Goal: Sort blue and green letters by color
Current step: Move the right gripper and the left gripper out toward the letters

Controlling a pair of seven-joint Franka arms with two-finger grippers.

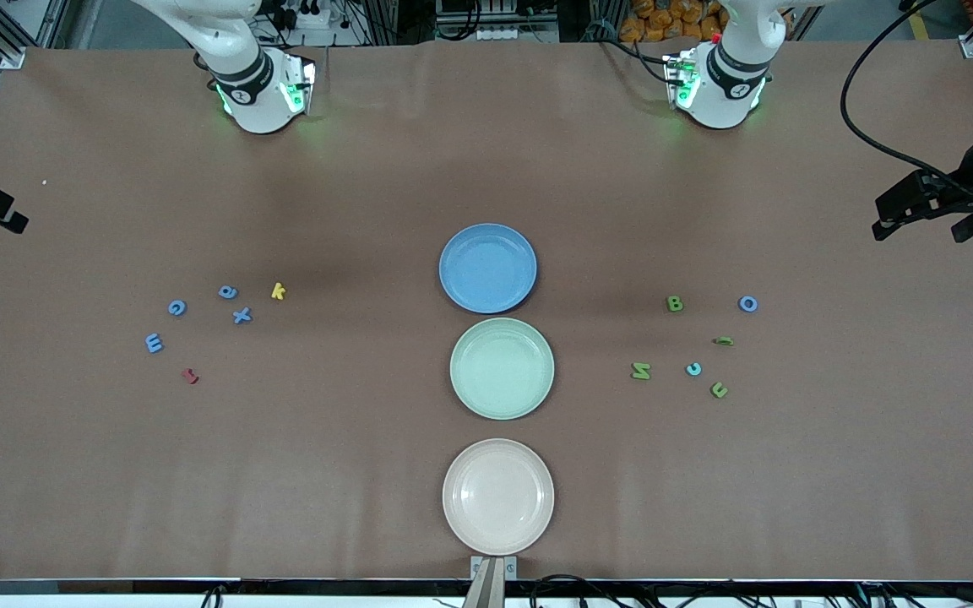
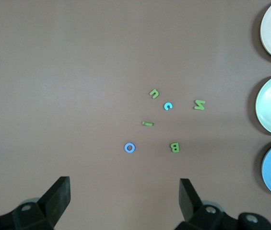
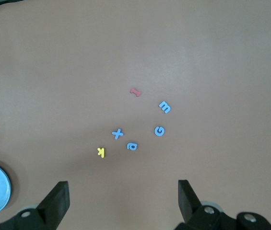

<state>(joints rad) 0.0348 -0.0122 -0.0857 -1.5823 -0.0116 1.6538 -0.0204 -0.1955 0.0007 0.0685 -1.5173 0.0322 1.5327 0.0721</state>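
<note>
Step in hand: the start, nothing sorted yet. Blue plate [image 1: 487,268], green plate [image 1: 502,368] and cream plate [image 1: 497,496] run down the frame centre, all bare.

Blue letters E [image 1: 154,343], X [image 1: 241,316] and a [image 1: 228,292] lie mid-frame toward the right arm's end, w/ a yellow k [image 1: 278,291] beside them. Green B [image 1: 675,304], N [image 1: 640,371], u [image 1: 719,389] and blue o [image 1: 747,304] lie toward the left arm's end.

Left end effector [image 2: 124,181] and right end effector [image 3: 122,183] hang above the worktop, both released wide, holding nothing.

Next probably: drop on one letter, pinch across its narrow width. All lie flat; N's long axis runs approx. across the frame, X sits slightly rotated.
</note>
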